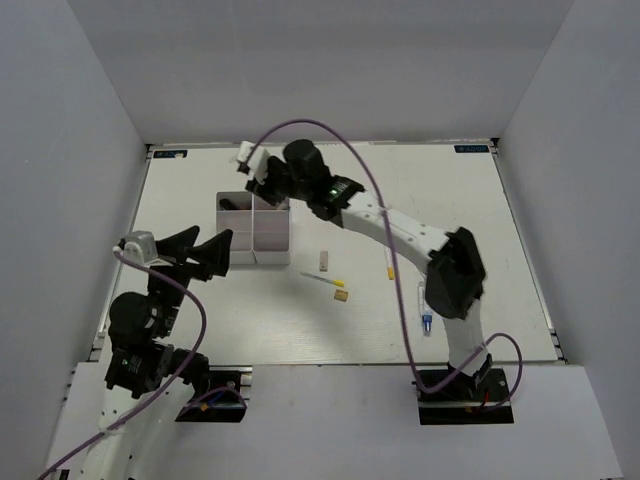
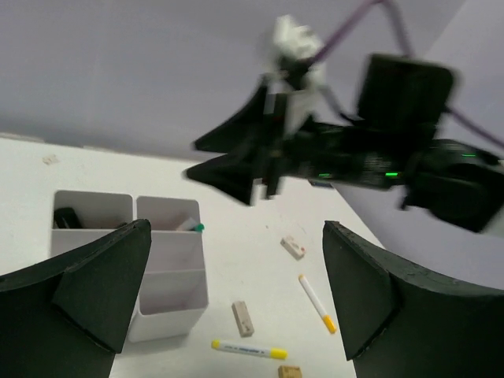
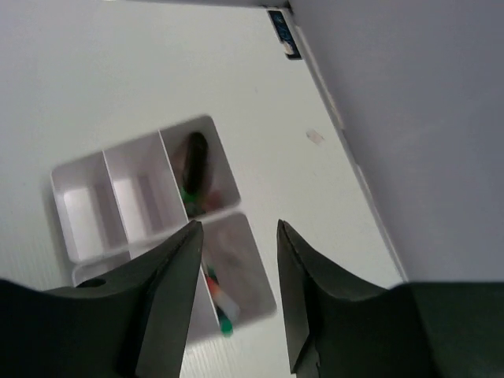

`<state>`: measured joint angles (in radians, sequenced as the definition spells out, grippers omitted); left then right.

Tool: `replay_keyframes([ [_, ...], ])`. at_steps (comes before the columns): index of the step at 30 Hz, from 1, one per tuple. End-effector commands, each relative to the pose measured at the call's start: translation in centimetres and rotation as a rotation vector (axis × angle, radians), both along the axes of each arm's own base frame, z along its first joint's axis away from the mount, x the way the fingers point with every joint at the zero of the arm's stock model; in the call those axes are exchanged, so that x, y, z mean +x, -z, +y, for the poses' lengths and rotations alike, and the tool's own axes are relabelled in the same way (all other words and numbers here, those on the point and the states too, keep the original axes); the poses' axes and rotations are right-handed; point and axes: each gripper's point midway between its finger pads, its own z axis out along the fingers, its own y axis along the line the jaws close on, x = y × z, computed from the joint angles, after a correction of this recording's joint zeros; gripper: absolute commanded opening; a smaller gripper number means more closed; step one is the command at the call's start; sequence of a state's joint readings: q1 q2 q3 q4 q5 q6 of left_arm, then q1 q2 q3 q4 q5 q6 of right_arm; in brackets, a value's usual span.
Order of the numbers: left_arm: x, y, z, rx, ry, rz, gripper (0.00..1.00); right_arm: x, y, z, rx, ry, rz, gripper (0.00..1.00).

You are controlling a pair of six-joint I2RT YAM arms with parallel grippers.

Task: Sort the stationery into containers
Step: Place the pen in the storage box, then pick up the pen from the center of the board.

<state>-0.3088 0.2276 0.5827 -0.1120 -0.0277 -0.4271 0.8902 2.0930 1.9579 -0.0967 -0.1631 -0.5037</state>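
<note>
- The right gripper point(image 3: 238, 230) hangs above the far side of the white organizer box point(image 1: 272, 242). Its jaws are partly apart with nothing between them. A descent that is off-centre could catch a thin divider and tip or shove the light box.
- The left gripper point(image 1: 213, 240) sits just left of the box, jaws wide apart and empty. With both arms crowding one spot, a reach by either could strike the other or nudge the box.
- Stationery still to sort lies on the table point(image 1: 450, 200) right of the box:
  - a white pen with a yellow cap point(image 1: 322, 279)
  - a beige eraser block point(image 1: 324, 260) and a smaller tan eraser point(image 1: 341, 295)
  - a yellow-tipped pen point(image 1: 390, 266)
  - a clear blue-tipped tube point(image 1: 425, 310) near the right arm
- The slim, round pens and the tube would likely roll away from a pinch that is off their axis. The small erasers could slip out sideways.
- The box looks like smooth, thin plastic, square, with six straight-walled compartments. The far-left one holds a black highlighter point(image 3: 194, 161). The far-right one holds pens with red and green tips point(image 3: 221, 311).
- The table is flat matte white. The jaws are black, broad and wedge-shaped, bulky against such narrow compartments.
</note>
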Motion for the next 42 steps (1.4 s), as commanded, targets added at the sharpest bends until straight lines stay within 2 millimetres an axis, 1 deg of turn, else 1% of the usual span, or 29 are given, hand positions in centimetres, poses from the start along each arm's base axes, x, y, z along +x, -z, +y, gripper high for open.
replay_keyframes([
  [1, 1.3, 1.3, -2.1, 0.027, 0.093, 0.078, 0.99, 1.0, -0.5, -6.9, 0.01, 0.187, -0.025, 0.48],
  [2, 1.4, 1.7, -2.9, 0.021, 0.136, 0.1, 0.99, 1.1, -2.2, -9.1, 0.039, 0.229, -0.046, 0.48],
  [3, 1.6, 2.1, -3.6, 0.015, 0.168, 0.11, 0.99, -0.1, -1.7, -11.0, 0.031, 0.239, -0.041, 0.48],
  [4, 1.8, 2.3, -4.2, -0.002, 0.198, 0.118, 0.99, -0.7, 0.9, -12.3, 0.003, 0.245, -0.017, 0.52],
  [5, 1.9, 3.0, -5.6, -0.009, 0.271, 0.148, 0.99, -1.3, -1.2, -14.2, 0.026, 0.288, -0.054, 0.54],
  [6, 2.2, 2.3, -6.3, -0.05, 0.305, 0.137, 0.99, -2.3, 0.5, -16.7, 0.004, 0.319, -0.038, 0.57],
  [7, 2.4, 2.8, -7.1, -0.06, 0.34, 0.169, 0.99, -3.2, -1.1, -18.0, 0.043, 0.333, -0.043, 0.66],
  [8, 2.3, 2.9, -8.2, -0.058, 0.402, 0.191, 0.99, -3.5, -1.3, -19.2, 0.057, 0.348, -0.032, 0.71],
  [9, 3.3, 3.3, -9.0, -0.072, 0.428, 0.24, 0.99, -3.9, 0.2, -20.6, 0.038, 0.369, -0.006, 0.77],
  [10, 3.4, 3.6, -9.8, -0.074, 0.473, 0.263, 0.98, -5.4, -1.9, -22.3, 0.084, 0.379, -0.034, 0.84],
  [12, 3.9, 3.6, -10.8, -0.109, 0.52, 0.291, 0.95, -6.0, -1.1, -24.7, 0.082, 0.43, -0.005, 0.86],
  [13, 4.4, 5.0, -11.8, -0.107, 0.554, 0.35, 0.94, -7.1, -2.2, -26.4, 0.105, 0.45, -0.013, 0.87],
  [14, 4.5, 5.1, -12.5, -0.101, 0.58, 0.36, 0.92, -7.4, -2.0, -27.3, 0.105, 0.471, -0.008, 0.87],
  [15, 4.7, 5.1, -13.0, -0.098, 0.591, 0.376, 0.92, -8.0, -3.4, -28.3, 0.153, 0.499, -0.01, 0.87],
  [17, 4.9, 6.5, -14.5, -0.085, 0.62, 0.45, 0.92, -8.8, -2.7, -30.3, 0.15, 0.551, 0.025, 0.87],
  [19, 5.3, 7.8, -15.4, -0.051, 0.607, 0.503, 0.92, -9.4, -3.4, -32.1, 0.183, 0.597, 0.025, 0.86],
  [20, 5.4, 7.7, -16.0, -0.046, 0.609, 0.518, 0.91, -10.1, -3.7, -32.7, 0.202, 0.605, 0.035, 0.81],
  [22, 5.9, 9.8, -17.6, -0.018, 0.58, 0.599, 0.91, -10.3, -3.4, -33.5, 0.213, 0.641, 0.071, 0.7],
  [23, 6.0, 10.4, -18.1, 0.0, 0.561, 0.643, 0.91, -10.1, -3.4, -34.3, 0.218, 0.667, 0.076, 0.62],
  [24, 5.3, 11.2, -19.6, 0.03, 0.572, 0.678, 0.91, -10.0, -2.5, -34.6, 0.201, 0.685, 0.099, 0.45],
  [25, 6.2, 13.8, -20.0, 0.062, 0.497, 0.756, 0.91, -10.0, -2.4, -34.8, 0.213, 0.698, 0.117, 0.37],
  [27, 5.6, 15.7, -21.8, 0.117, 0.445, 0.858, 0.92, -9.4, -1.2, -35.8, 0.2, 0.739, 0.145, 0.18],
  [28, 5.5, 16.8, -22.5, 0.139, 0.417, 0.907, 0.92, -9.1, -0.8, -35.9, 0.201, 0.756, 0.166, 0.14],
  [29, 5.4, 18.8, -23.1, 0.167, 0.368, 1.005, 0.92, -8.8, -0.4, -36.3, 0.2, 0.764, 0.182, 0.14],
  [31, 5.1, 20.3, -23.4, 0.201, 0.271, 1.061, 0.92, -8.4, 0.8, -36.7, 0.194, 0.786, 0.23, 0.14],
  [33, 5.5, 21.9, -22.4, 0.2, 0.094, 1.141, 0.91, -8.2, 1.3, -36.8, 0.205, 0.787, 0.261, 0.16],
  [36, 5.8, 22.5, -20.9, 0.193, -0.077, 1.192, 0.86, -8.0, 1.5, -37.5, 0.215, 0.805, 0.265, 0.2],
  [38, 5.4, 23.8, -20.8, 0.196, -0.126, 1.229, 0.76, -8.3, 0.7, -37.4, 0.237, 0.792, 0.249, 0.22],
  [42, 5.4, 24.7, -21.4, 0.116, -0.17, 1.253, 0.71, -8.7, 0.0, -37.7, 0.263, 0.787, 0.234, 0.23],
])
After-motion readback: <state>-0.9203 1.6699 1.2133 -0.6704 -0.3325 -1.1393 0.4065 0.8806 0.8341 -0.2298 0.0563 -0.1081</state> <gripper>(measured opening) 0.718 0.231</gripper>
